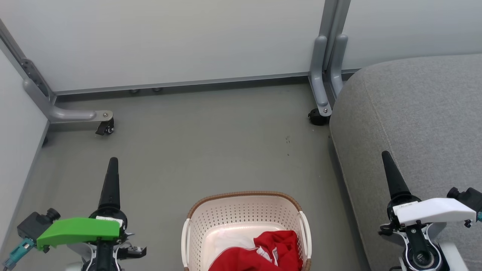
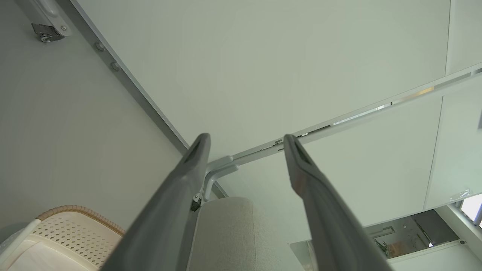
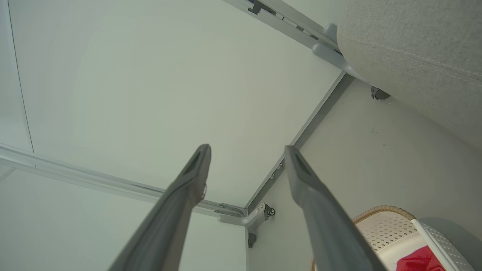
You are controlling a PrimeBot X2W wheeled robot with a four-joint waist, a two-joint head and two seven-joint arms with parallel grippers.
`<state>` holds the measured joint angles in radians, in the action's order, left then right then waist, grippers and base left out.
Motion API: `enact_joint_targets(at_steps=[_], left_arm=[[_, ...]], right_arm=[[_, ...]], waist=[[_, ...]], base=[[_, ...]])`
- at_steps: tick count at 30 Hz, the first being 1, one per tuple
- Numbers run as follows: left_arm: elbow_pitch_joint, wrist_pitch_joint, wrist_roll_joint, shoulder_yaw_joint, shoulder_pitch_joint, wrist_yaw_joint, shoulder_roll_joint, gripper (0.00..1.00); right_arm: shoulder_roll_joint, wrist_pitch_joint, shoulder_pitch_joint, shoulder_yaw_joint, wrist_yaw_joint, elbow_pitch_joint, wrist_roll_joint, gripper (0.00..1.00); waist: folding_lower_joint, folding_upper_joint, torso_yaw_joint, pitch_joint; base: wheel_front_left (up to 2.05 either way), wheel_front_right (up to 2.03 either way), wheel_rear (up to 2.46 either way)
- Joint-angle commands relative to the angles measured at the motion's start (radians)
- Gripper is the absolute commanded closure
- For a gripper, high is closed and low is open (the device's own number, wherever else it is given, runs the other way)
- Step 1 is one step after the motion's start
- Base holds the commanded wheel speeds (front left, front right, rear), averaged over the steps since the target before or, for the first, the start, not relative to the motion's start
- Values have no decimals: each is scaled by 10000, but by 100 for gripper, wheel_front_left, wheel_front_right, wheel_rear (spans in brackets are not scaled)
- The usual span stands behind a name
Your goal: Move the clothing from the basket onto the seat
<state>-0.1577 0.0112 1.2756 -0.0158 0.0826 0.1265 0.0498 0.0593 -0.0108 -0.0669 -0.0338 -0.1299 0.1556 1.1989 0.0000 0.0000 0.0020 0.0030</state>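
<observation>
The cream-white basket [image 1: 244,210] with a brown braided rim stands on the floor at the bottom centre of the head view. Red clothing [image 1: 263,252] with white trim lies bunched in its near right part. The grey seat [image 1: 421,124] fills the right side. My left gripper [image 1: 113,165] hovers left of the basket and my right gripper [image 1: 388,160] is over the seat's front edge. In the wrist views the left gripper [image 2: 246,137] and right gripper [image 3: 246,148] are open with nothing between the fingers. The basket [image 2: 71,229] [image 3: 391,233], seat [image 2: 229,233] [image 3: 418,49] and clothing [image 3: 421,261] show there too.
Pale partition walls stand behind and to the left. Their grey metal feet with castors [image 1: 105,128] [image 1: 318,116] rest on the grey floor [image 1: 211,146] between the basket and the wall.
</observation>
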Motion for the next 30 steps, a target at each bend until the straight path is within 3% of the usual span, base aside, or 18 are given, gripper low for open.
enact_joint_targets(at_steps=[1, 12, 30], left_arm=[[246, 115, -522, 95, 141, 27, 112, 0], [362, 544, -2728, 508, -52, 33, 233, 0], [110, 1099, -5363, 1036, -208, 40, 367, 0]], right_arm=[[120, -119, -75, 70, -6, -244, -522, 0], [214, -549, 84, 377, -7, -394, -2764, 0], [279, -1108, 262, 715, -8, -510, -5743, 0]], waist=[[0, 0, -1, -6], [0, 0, -2, -30], [0, 0, 4, -24]], base=[[0, 0, 0], [0, 0, 0], [0, 0, 0]])
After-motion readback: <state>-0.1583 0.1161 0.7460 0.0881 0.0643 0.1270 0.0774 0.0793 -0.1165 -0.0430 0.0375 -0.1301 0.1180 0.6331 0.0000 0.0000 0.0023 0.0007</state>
